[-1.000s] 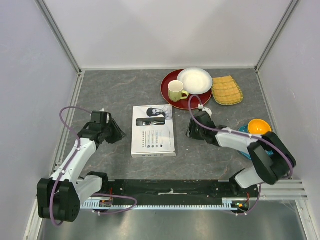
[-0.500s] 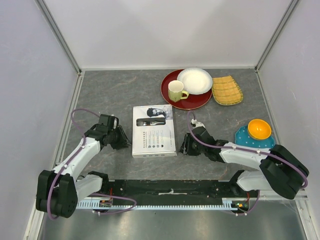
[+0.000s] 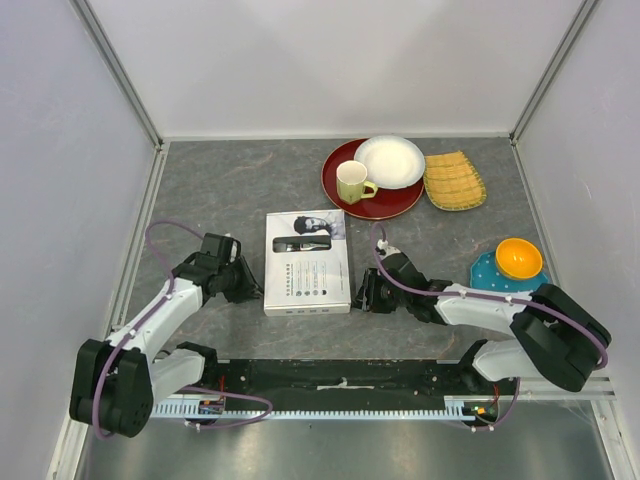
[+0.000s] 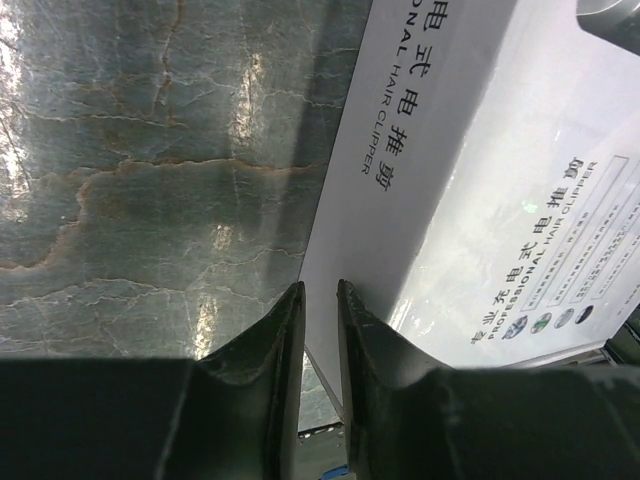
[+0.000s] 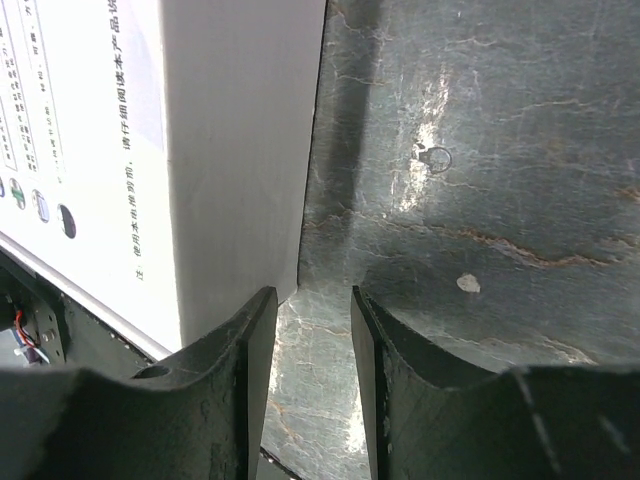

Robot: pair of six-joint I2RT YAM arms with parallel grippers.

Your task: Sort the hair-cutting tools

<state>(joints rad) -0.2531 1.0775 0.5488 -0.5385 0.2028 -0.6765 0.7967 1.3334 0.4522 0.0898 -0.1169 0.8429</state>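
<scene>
The hair-cutting tools themselves are out of view. A closed white box (image 3: 307,262) printed with a clipper picture lies flat mid-table. My left gripper (image 3: 248,285) sits low at the box's left side near its front corner. In the left wrist view the box (image 4: 480,180) fills the right half, and the left gripper (image 4: 318,288) is open by only a narrow slit, its tips at the box's side wall. My right gripper (image 3: 362,295) is at the front right corner. In the right wrist view it (image 5: 312,292) stands open over bare table, its left finger beside the box (image 5: 150,150).
At the back stand a red plate (image 3: 330,185) carrying a yellow mug (image 3: 351,182) and a white bowl (image 3: 390,160), with a bamboo mat (image 3: 454,180) beside them. An orange bowl (image 3: 519,257) rests on a blue plate (image 3: 488,270) at the right. White walls enclose the table.
Both grippers have come in to the box from either side: the left moved right and nearer, the right moved left and nearer. The left jaws have narrowed.
</scene>
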